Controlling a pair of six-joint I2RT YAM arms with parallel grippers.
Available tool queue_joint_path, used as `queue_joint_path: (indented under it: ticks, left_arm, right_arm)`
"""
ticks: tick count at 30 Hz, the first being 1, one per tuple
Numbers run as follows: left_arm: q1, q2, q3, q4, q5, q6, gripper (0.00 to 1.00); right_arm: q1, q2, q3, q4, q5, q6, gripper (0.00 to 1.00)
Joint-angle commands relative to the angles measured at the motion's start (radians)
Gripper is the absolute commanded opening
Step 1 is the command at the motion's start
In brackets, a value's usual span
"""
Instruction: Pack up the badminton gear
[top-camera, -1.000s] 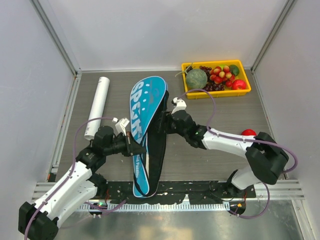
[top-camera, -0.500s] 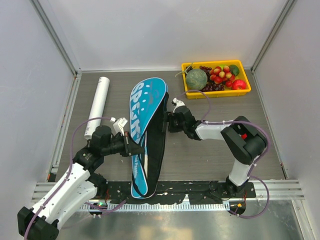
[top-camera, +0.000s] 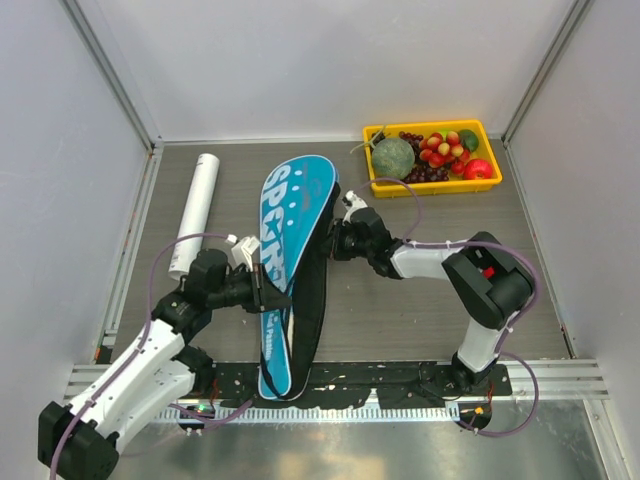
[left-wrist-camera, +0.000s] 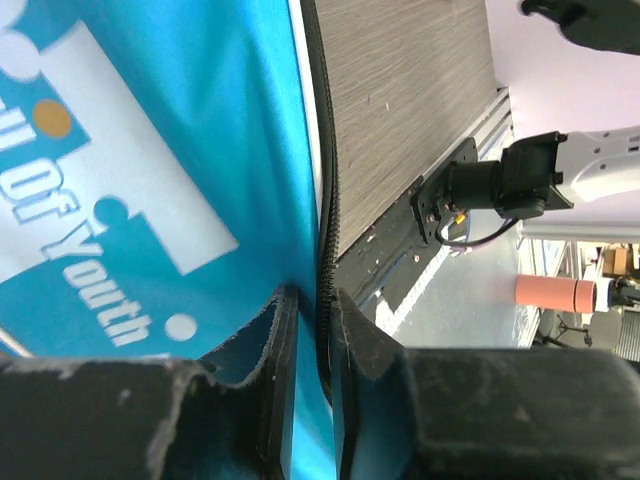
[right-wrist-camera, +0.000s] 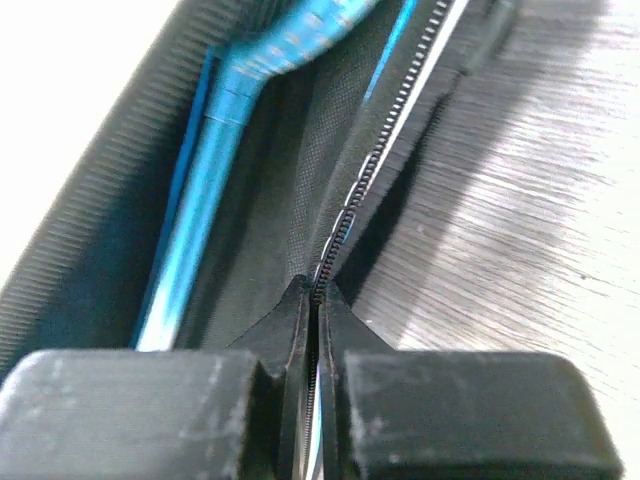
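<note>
1. I'm looking at a grey wood-grain table closed in by plain white walls, with a metal rail along the near edge.
2. One large blue bag, racket-shaped with white lettering, sits in the middle of the table. It runs from the near rail towards the back and is tipped up on edge, with its blue face to the left and its black open side to the right.
3. Two arms reach in to it: the left arm from the near left corner, and the right arm folded across from the right.
4. One long white tube lies flat on the table left of the bag, apart from it.
5. One yellow tray of fruit stands at the far right corner, well away from the bag.
6. The left gripper sits on the edge between the bag's blue face and its black side, about halfway along. Its two fingers are drawn in close on either side of the black zip edge, nipping it.
7. The right gripper is on the bag's right edge, nearer the wide end. Its fingers are clenched tight on the zip teeth.
8. Inside the black lining I can make out one light-blue racket, seen only in part.
</note>
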Motion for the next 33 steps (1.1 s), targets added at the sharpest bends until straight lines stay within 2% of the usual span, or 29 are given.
queue_joint_path:
  ticks: [1, 6, 8, 11, 14, 17, 23, 28, 33]
  left_arm:
    - [0.009, 0.056, -0.034, 0.202, 0.04, -0.016, 0.22]
    - [0.009, 0.17, -0.064, 0.422, 0.066, -0.094, 0.23]
    - [0.008, 0.22, -0.05, 0.453, 0.082, -0.093, 0.28]
    - [0.009, 0.248, -0.008, 0.392, 0.058, -0.05, 0.32]
    - [0.009, 0.224, 0.036, 0.283, -0.051, -0.009, 0.37]
    - [0.011, 0.23, 0.05, 0.258, -0.143, 0.019, 0.36]
    - [0.003, 0.391, 0.009, 0.517, -0.072, -0.087, 0.31]
    - [-0.011, 0.467, 0.022, 0.635, -0.072, -0.117, 0.31]
    - [-0.012, 0.507, 0.047, 0.704, -0.092, -0.119, 0.31]
  right_arm:
    - [0.009, -0.112, 0.067, 0.021, -0.057, 0.006, 0.05]
    - [0.011, -0.107, 0.209, -0.129, -0.077, -0.058, 0.05]
    - [0.011, -0.118, 0.245, -0.175, -0.076, -0.086, 0.05]
    - [0.011, -0.139, 0.263, -0.241, -0.054, -0.127, 0.06]
    - [0.008, -0.156, 0.295, -0.295, -0.066, -0.203, 0.05]
    - [-0.001, -0.135, 0.378, -0.373, -0.08, -0.262, 0.05]
    - [-0.006, 0.0, 0.677, -0.6, -0.123, -0.411, 0.05]
    - [-0.012, 0.108, 0.913, -0.779, -0.197, -0.506, 0.05]
    - [-0.01, 0.131, 0.935, -0.816, -0.224, -0.541, 0.05]
